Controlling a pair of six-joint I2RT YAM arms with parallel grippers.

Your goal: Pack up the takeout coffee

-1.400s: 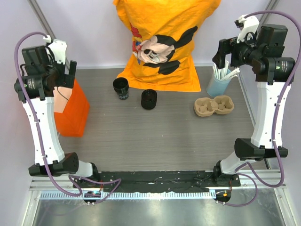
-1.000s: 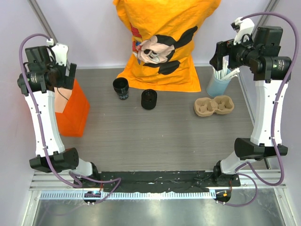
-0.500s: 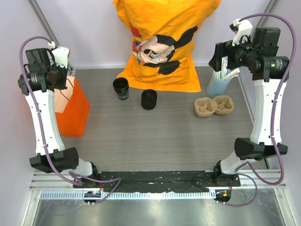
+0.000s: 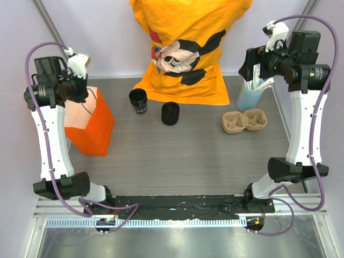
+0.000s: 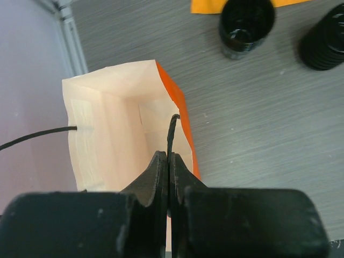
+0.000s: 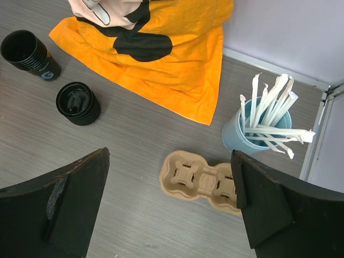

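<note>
Left gripper [image 5: 169, 159] clamped on bag handle [image 5: 171, 128] | orange paper bag [image 4: 92, 129] upright, mouth up

Grey wood-grain tabletop [image 4: 188, 156], pale lilac walls [image 4: 102, 32], slanted metal post [image 4: 45, 19] back left, white ribbed strip [image 4: 177, 221] along near edge

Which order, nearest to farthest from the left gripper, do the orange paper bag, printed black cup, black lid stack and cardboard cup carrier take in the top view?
From the left gripper:
1. orange paper bag, right at the gripper, far left.
2. printed black cup, back, left of centre.
3. black lid stack, centre back.
4. cardboard cup carrier, right side.
</note>
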